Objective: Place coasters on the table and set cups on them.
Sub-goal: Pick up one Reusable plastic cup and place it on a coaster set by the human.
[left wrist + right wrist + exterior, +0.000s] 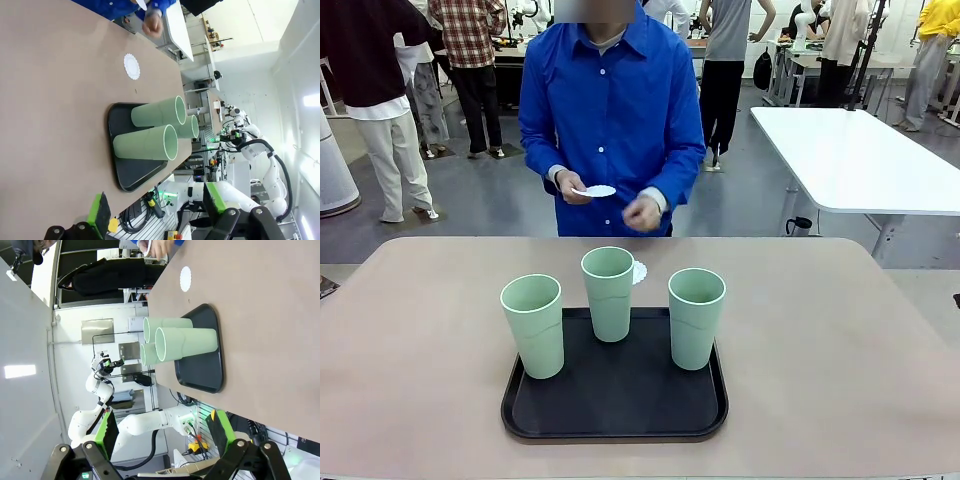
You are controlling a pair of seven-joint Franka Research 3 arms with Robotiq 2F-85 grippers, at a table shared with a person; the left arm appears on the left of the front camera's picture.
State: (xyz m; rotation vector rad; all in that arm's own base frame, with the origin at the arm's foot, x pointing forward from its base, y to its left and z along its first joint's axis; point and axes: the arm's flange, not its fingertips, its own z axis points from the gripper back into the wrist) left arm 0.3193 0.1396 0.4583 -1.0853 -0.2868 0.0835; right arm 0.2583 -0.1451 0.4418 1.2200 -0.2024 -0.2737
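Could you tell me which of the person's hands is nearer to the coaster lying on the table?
The person's left hand, loosely closed, just beyond the table edge behind the coaster. The right hand is higher and farther aside, holding another coaster.

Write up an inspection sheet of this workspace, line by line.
Surface: tan table, no spills seen.
Job's things: three cups upright on the black tray; one coaster flat on the table behind the middle cup, bare; another coaster in the person's hand.
Clutter: nothing seen.
Pincers: left pincer open, empty; right pincer open, empty.
Cables: black cables below the table edge.
Surroundings: white table, people standing beyond.
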